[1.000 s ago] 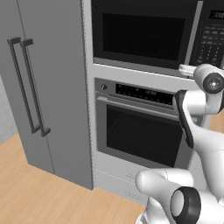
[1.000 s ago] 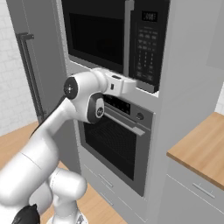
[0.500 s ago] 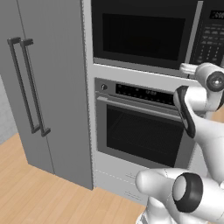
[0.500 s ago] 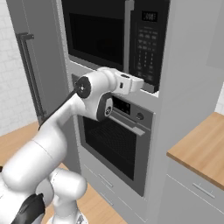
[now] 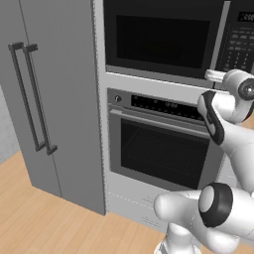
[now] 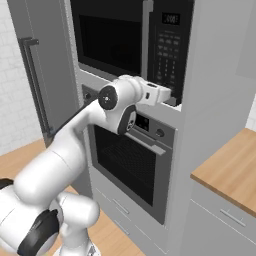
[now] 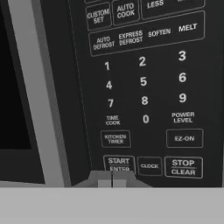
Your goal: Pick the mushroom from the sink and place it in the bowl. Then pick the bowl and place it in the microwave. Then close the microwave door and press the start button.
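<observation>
Microwave door (image 5: 161, 39): shut, dark window.
Arm (image 5: 223, 114): reaching up by the button panel (image 5: 238, 42).
Oven (image 5: 161, 149): right below.

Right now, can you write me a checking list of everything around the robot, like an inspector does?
Surface: wooden counter at the right, nothing seen on it.
Job's things: microwave door shut; button panel close ahead, with START just above the fingers.
Clutter: nothing seen.
Grippers: gripper at the panel's lower edge, fingers together.
Cables: nothing seen.
Surroundings: oven below the microwave, door shut; grey fridge to the left; wooden floor.
</observation>
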Controlling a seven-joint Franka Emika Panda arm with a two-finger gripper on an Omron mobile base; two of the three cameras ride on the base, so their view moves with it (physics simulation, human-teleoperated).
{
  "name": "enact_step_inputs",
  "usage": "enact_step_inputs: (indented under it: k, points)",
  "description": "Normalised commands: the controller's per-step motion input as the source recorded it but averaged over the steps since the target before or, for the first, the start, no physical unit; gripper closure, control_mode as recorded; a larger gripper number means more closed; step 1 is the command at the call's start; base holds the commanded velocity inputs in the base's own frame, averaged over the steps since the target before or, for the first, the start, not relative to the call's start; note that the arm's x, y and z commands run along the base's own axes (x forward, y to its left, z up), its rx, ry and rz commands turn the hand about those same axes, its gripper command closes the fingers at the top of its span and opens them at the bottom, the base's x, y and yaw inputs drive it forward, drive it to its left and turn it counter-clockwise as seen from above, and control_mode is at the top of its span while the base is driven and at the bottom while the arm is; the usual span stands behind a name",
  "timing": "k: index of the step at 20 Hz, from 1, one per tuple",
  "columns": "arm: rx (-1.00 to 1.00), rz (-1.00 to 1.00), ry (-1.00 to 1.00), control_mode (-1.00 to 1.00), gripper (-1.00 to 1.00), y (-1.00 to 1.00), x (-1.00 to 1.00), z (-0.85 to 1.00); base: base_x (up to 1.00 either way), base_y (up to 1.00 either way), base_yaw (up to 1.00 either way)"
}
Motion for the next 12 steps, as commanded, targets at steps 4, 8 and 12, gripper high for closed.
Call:
enact_step_inputs:
  k: [4, 8, 12]
  points:
    - [0.03, 0.03, 0.00, -1.00, 1.00, -0.05, 0.21, -0.07, 0.00, 0.00, 0.00]
    - [0.02, 0.03, 0.00, -1.00, 1.00, -0.08, 0.27, -0.09, 0.00, 0.00, 0.00]
    - [0.02, 0.03, 0.00, -1.00, 1.00, -0.14, 0.16, -0.06, 0.00, 0.00, 0.00]
